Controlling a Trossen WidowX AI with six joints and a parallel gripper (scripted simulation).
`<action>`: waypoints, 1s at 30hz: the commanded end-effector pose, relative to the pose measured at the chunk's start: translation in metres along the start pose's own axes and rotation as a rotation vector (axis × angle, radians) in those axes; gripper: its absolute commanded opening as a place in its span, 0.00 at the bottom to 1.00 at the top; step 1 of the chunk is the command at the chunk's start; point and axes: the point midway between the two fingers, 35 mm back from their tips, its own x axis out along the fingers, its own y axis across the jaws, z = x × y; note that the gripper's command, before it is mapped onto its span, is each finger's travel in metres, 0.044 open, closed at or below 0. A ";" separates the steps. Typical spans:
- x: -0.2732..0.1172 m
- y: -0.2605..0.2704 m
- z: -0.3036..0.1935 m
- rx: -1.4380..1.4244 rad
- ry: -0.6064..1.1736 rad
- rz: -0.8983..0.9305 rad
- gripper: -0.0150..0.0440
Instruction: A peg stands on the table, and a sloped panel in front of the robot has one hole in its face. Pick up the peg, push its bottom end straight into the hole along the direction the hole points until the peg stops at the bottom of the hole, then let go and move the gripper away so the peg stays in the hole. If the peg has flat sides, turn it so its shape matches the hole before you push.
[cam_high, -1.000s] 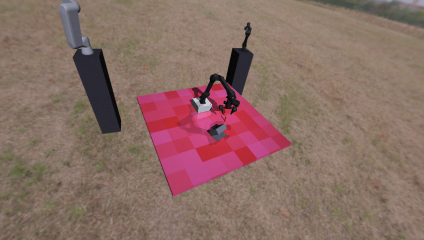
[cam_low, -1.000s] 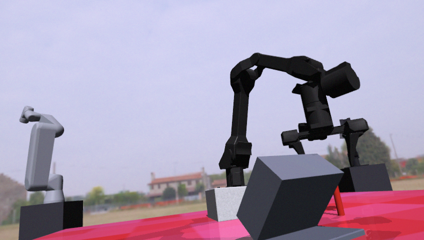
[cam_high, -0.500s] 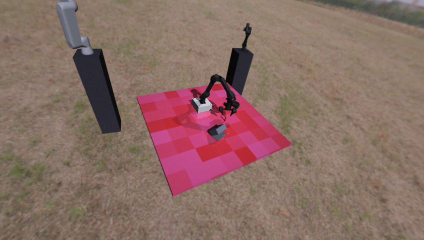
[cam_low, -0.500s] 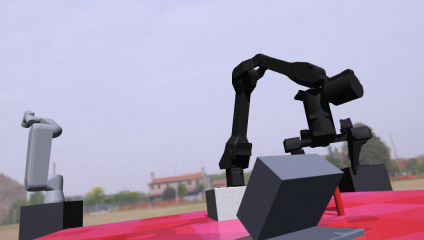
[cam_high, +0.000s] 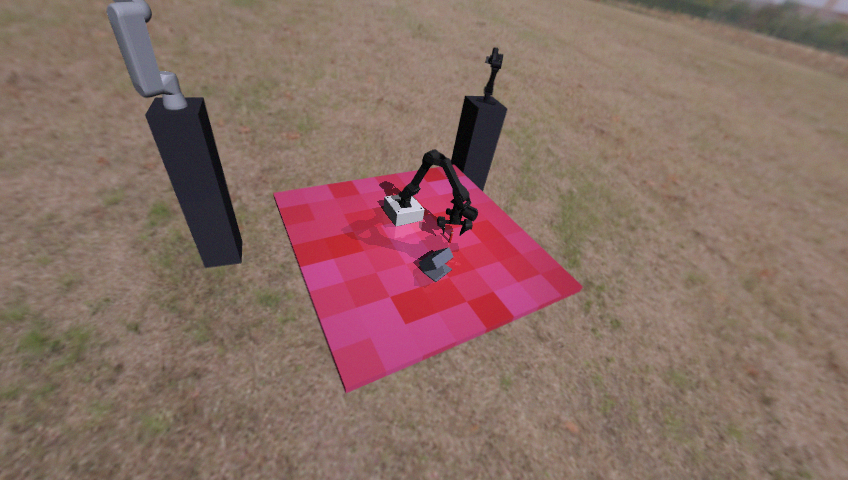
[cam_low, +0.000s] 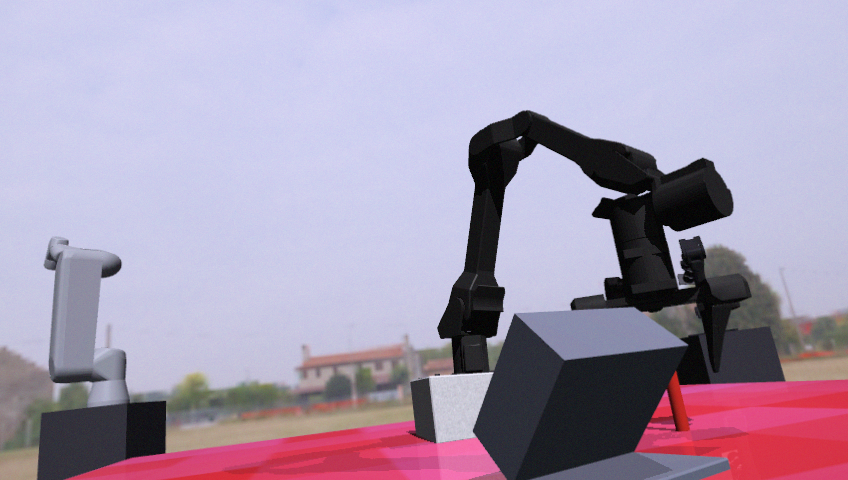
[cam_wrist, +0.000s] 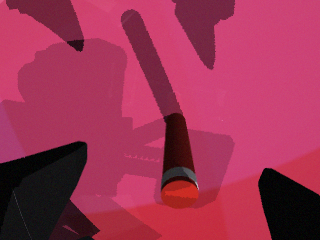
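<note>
- Now we see the peg (cam_wrist: 179, 160) standing upright on the pink and red checkered worktop (cam_high: 380, 333), red with a grey band near its upper end.
- From the wrist view we look almost straight down on it: its top lies between our two fingers, in the wide gap, touching neither.
- Our gripper (cam_wrist: 167, 210) is spread to nearly its full width and holds nothing; one finger shows dark at the lower left of the peg, the other at the lower right.
- In the exterior view the gripper (cam_low: 672, 324) hangs above the peg (cam_low: 677, 404), one finger (cam_low: 717, 339) pointing down just above and beside its top; the other is hidden behind the panel.
- Relative to the peg, the grey sloped panel (cam_low: 571, 386) stands near, on the side away from the arm's white base block (cam_low: 446, 404), and covers the peg's upper part in that view.
- We cannot see the panel's hole in any view.
- From the top view the peg (cam_high: 450, 235) is a small sliver under the gripper (cam_high: 453, 224), between base block and panel (cam_high: 436, 262).
</note>
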 end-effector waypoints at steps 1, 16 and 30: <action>0.006 0.000 0.001 -0.001 -0.004 -0.004 1.00; 0.016 0.001 0.001 -0.003 0.000 0.000 0.73; 0.016 0.001 0.001 -0.003 0.000 0.000 0.28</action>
